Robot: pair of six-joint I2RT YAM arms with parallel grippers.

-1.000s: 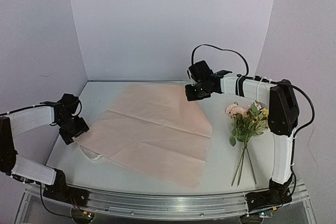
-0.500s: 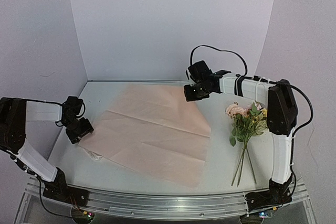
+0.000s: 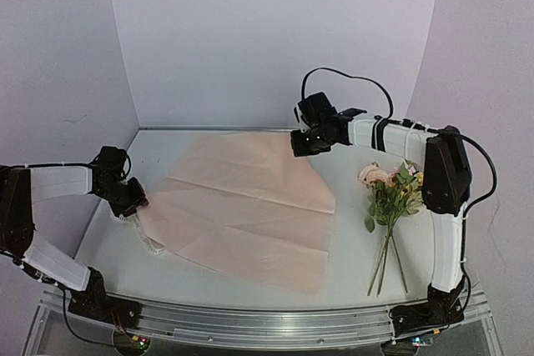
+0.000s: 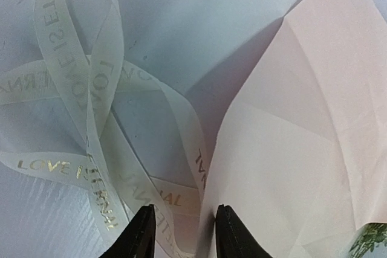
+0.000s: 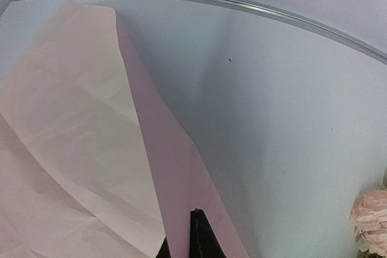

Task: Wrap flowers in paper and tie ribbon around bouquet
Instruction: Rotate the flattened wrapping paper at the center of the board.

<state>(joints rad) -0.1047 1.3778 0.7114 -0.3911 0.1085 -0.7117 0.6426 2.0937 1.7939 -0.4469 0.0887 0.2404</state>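
The table (image 3: 350, 264) is pale, w/ lilac walls round it; the paper (image 3: 250, 206), a big pink creased sheet, lies spread across the table's middle & left; the flowers (image 3: 390, 198) lie flat to the right of it, well apart from the sheet, blooms toward the back, stems toward the near edge; the ribbon (image 4: 97, 107) lies looped on the table just beside the paper's left corner; the right gripper (image 3: 302, 144), at the far right corner, is pressed together, pinching the paper's edge, which rises off the table there; the left gripper (image 4: 184, 234), at the left corner, has its jaws a narrow gap apart, w/ the paper's edge & a ribbon strand between them.
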